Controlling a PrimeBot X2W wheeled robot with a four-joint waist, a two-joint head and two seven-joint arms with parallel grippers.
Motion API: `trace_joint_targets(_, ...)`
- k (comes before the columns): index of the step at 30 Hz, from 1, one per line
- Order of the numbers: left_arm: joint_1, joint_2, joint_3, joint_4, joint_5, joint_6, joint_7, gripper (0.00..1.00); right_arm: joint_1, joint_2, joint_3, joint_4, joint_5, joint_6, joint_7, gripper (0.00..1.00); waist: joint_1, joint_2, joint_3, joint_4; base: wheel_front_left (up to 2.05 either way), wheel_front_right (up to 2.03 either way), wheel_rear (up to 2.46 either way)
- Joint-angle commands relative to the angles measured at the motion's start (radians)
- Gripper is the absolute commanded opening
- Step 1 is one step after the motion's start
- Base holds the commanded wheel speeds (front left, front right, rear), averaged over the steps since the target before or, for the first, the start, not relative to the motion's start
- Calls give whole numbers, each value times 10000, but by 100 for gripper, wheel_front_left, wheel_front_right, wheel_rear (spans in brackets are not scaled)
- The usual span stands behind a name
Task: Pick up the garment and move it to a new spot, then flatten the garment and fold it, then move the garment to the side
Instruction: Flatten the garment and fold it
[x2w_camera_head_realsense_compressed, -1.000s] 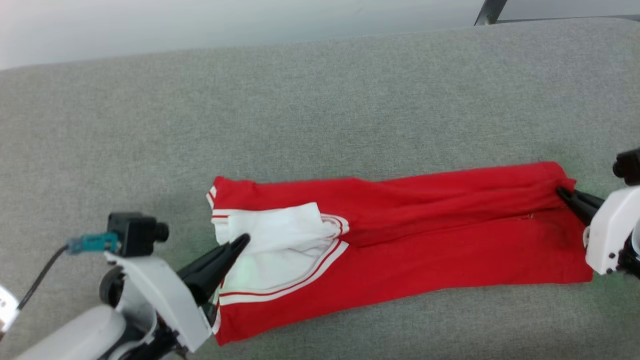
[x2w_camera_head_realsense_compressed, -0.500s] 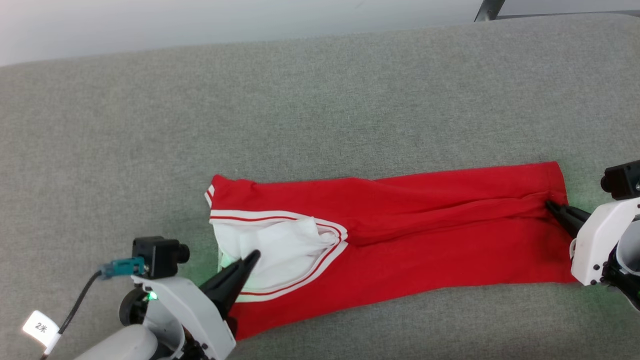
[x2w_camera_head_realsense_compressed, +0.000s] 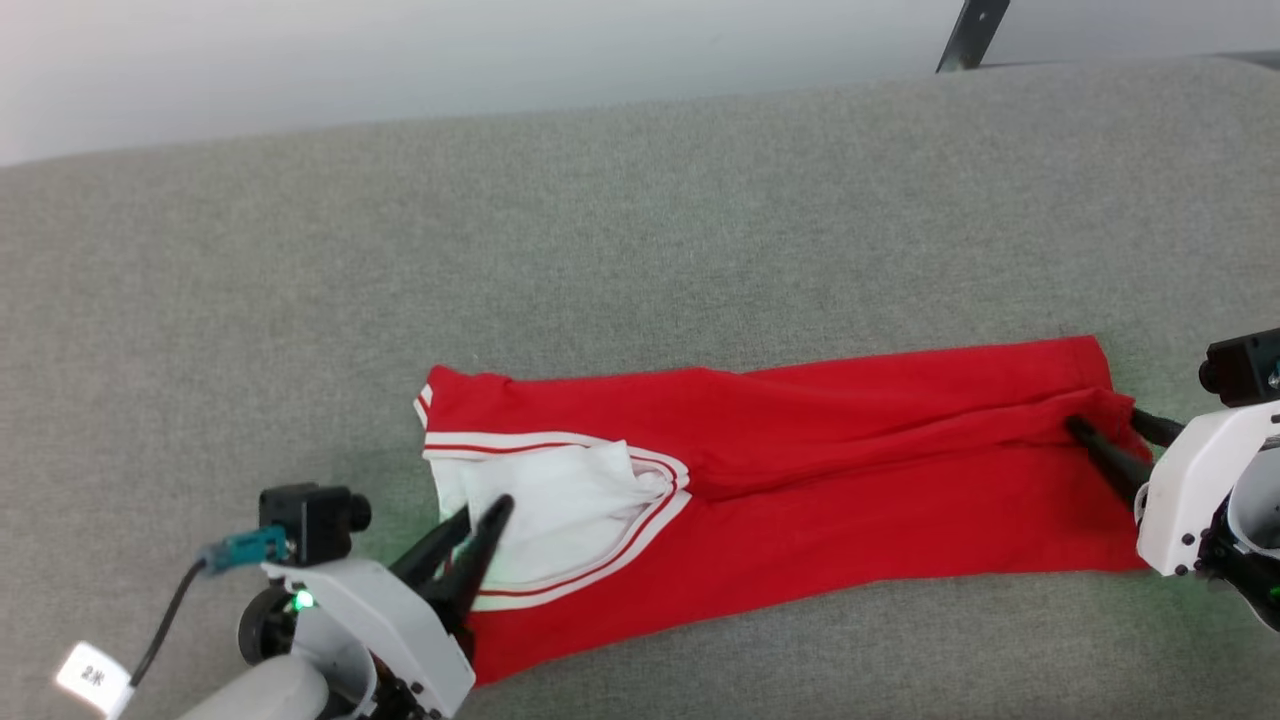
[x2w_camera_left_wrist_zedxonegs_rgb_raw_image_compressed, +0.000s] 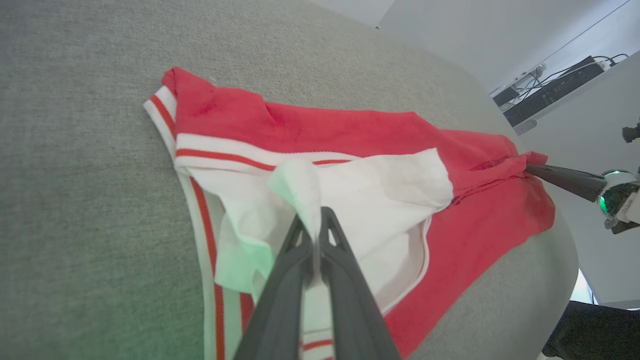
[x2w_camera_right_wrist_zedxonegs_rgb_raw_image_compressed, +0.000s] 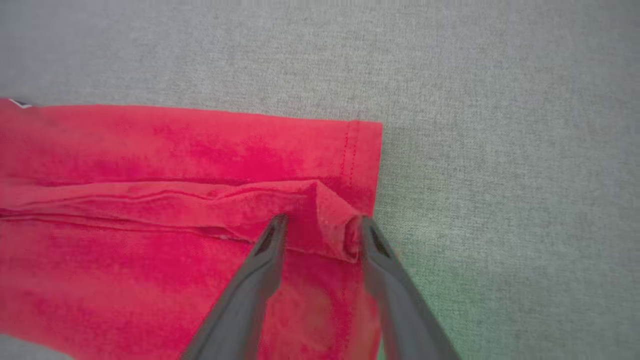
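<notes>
Garment (x2w_camera_head_realsense_compressed: 800, 470): red jersey shirt, folded into a long band and lying flat on a grey fabric-covered surface (x2w_camera_head_realsense_compressed: 600, 200), stretching from left of centre almost to the right edge of the head view. Collar end to the robot's left, with a white sleeve (x2w_camera_head_realsense_compressed: 560, 500) and red-striped white trim turned up on top of the red. Plain stitched hem (x2w_camera_right_wrist_zedxonegs_rgb_raw_image_compressed: 355, 150) to the robot's right. Long crease down the middle, one red layer overlapping the other.

Left gripper (x2w_camera_head_realsense_compressed: 485, 508) low at the sleeve end, fingers a little apart. Thin ridge of white sleeve cloth standing up between them in the left wrist view, looking loose rather than clamped, though hard to be sure. Right gripper (x2w_camera_head_realsense_compressed: 1103, 418) at the hem corner, fingers plainly apart, straddling a small bunched fold of red cloth without squeezing it.

Step in hand, as a judgement: the folding, with a lengthwise fold laid down and both ends being let go. Next move likely calls for lifting both grippers clear without dragging any cloth along, then smoothing the rumpled sleeve and the puckered hem corner. After that, a fresh hold for a fold across the length, bringing one end over the other. Move to the side not yet done.
</notes>
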Motion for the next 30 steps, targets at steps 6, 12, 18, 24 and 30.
trace_joint_targets(6, 594, -37, 256, -322, 236, 609, -539, 100, 501, -158, -527, -392, 388, -12, 680, 100, 0, 0, -543, 263, 0, 0, 0)
trace_joint_targets(12, 1216, -459, 1034, -561, 814, 1145, -823, 100, 1180, -418, -1383, -554, 805, -12, 1985, 100, 0, 0, -622, 740, 0, 0, 0)
trace_joint_targets(18, 2314, -1641, 2742, -530, 2495, 1354, -826, 100, 1688, -572, -2281, -863, 730, -12, 3048, 100, 0, 0, -487, 1206, 0, 0, 0)
trace_joint_targets(24, 2975, -2497, 3636, -309, 4312, 1222, -829, 100, 1712, -331, -3080, -854, 351, -12, 3731, 100, 0, 0, -371, 1509, 0, 0, 0)
trace_joint_targets(30, 3329, -3444, 4576, -197, 6456, 865, -831, 100, 1272, -17, -3760, -417, -205, -12, 4888, 100, 0, 0, -205, 1782, 0, 0, 0)
